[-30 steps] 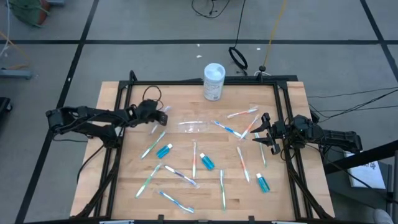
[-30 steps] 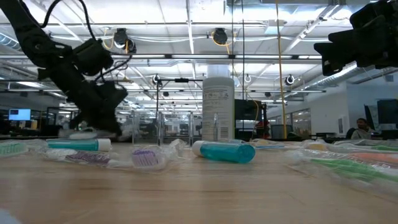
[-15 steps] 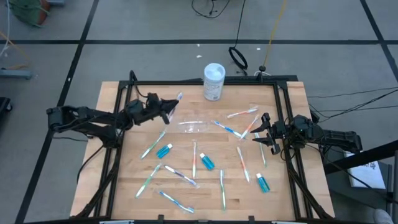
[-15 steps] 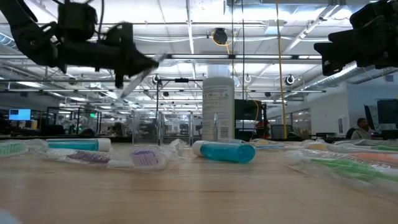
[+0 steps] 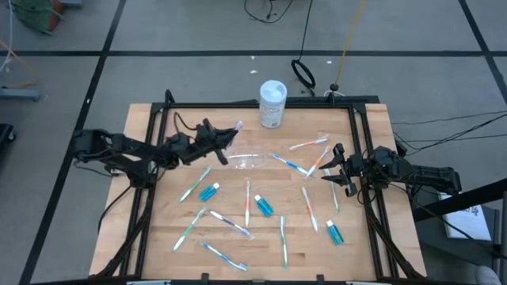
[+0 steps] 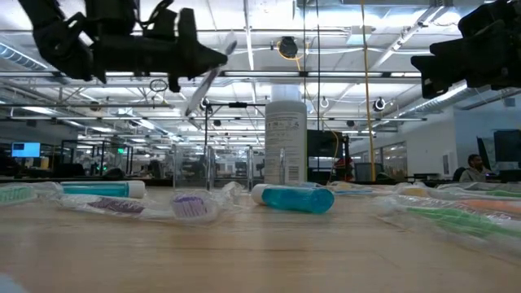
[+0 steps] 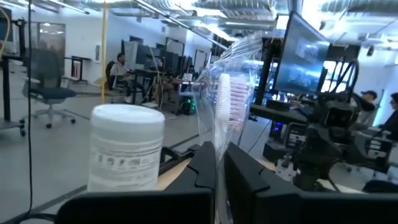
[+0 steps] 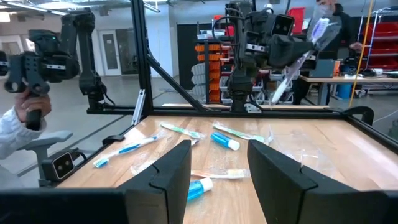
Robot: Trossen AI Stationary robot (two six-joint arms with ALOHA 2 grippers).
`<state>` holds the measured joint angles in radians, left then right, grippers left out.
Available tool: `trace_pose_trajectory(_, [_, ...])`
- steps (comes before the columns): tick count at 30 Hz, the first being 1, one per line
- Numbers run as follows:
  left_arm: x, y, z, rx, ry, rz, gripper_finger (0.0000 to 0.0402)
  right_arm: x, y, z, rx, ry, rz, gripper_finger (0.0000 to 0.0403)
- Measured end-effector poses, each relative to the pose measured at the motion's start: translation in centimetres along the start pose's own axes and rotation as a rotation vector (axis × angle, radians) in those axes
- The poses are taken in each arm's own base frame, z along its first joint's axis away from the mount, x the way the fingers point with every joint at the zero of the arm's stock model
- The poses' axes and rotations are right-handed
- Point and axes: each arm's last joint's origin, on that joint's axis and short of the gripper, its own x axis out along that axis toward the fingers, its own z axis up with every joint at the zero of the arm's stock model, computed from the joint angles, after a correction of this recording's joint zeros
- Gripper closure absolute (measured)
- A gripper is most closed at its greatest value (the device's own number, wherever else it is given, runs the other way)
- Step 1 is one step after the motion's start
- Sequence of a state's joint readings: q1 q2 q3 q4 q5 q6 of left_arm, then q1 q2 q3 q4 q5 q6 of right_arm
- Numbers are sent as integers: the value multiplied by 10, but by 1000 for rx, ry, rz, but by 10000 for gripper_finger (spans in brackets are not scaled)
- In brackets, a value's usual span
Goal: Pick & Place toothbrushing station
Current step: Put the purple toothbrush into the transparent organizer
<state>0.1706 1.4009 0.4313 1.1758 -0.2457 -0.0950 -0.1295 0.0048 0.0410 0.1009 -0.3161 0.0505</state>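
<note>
The left gripper hangs above the table at about ten o'clock from its middle, its fingers clamped on a wrapped toothbrush whose pink-bristled head points up and toward one o'clock; in the low view it is carried well clear of the wood, tilted. Just beside the gripper, toward four o'clock, a clear plastic wrapper lies flat on the table. At twelve o'clock the white cylindrical container stands upright at the far edge.

Across the middle, loose toothbrushes lie scattered flat at every angle, with one blue toothpaste tube at eight o'clock from centre, a second tube near six o'clock, and a third tube toward four o'clock, each apart from the others.

The right gripper waits high at three o'clock, by the table's right rail, its fingers spread apart and holding nothing; several toothbrushes lie near it. In the right wrist view a person's hand shows in the room beyond the table, gripping a dark handle.
</note>
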Motion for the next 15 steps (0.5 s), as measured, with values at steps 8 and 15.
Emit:
trace_pose_trajectory(8, [27,0,-35,55,104,149,396,0,0,0,-18,0,0,252])
trace_pose_trajectory(15, [22,2,-56,50,183,203,382,0,0,0,-18,0,0,252])
